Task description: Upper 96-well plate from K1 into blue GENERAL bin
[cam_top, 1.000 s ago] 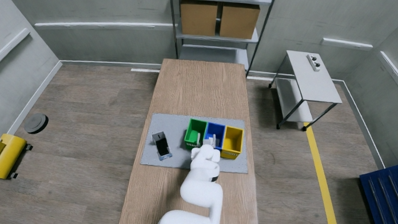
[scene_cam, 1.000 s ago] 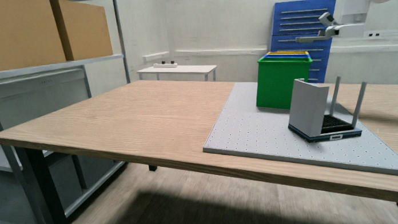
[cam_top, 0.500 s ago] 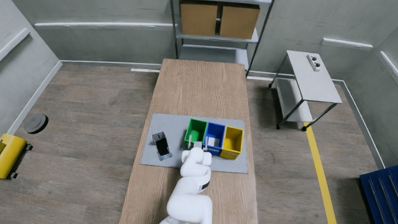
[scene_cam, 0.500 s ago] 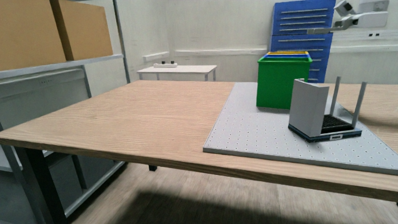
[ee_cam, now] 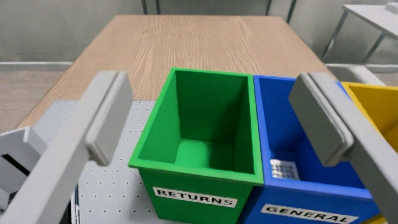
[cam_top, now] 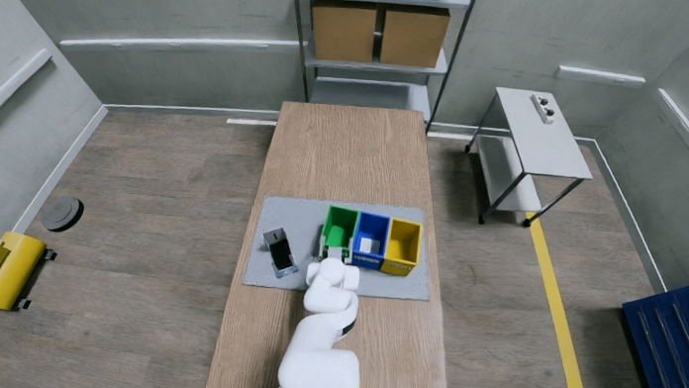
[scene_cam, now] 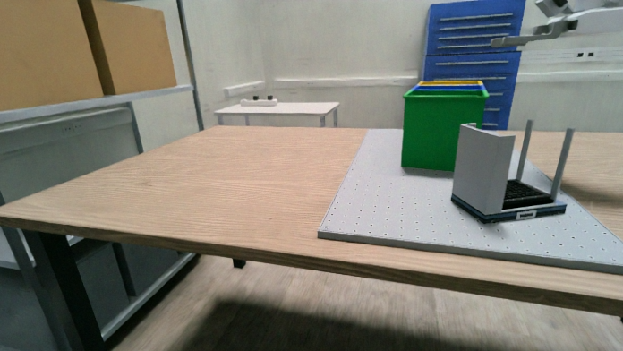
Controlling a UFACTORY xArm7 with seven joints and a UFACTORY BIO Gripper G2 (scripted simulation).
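Note:
A white 96-well plate (cam_top: 369, 244) (ee_cam: 285, 170) lies on the floor of the upright blue GENERAL bin (cam_top: 368, 262) (scene_cam: 470, 88) (ee_cam: 272, 192). The rack K1 (cam_top: 274, 237) (scene_cam: 481, 166) (ee_cam: 25, 142) stands at the left of the mat and holds one black plate (cam_top: 281, 253) (scene_cam: 521, 192) low on its base. My gripper (cam_top: 337, 242) (scene_cam: 498, 42) (ee_cam: 220, 140) is high above the green bin, its fingers apart with nothing between them. In the wrist view the right finger covers part of the blue bin.
The green RETURNS bin (cam_top: 338, 213) (scene_cam: 439, 130) (ee_cam: 215, 105) stands upright on the blue bin's left, the yellow bin (cam_top: 413, 242) (ee_cam: 372, 97) upright on its right. All three stand close together on the grey perforated mat (cam_top: 307, 213) (scene_cam: 371, 201) (ee_cam: 110, 185).

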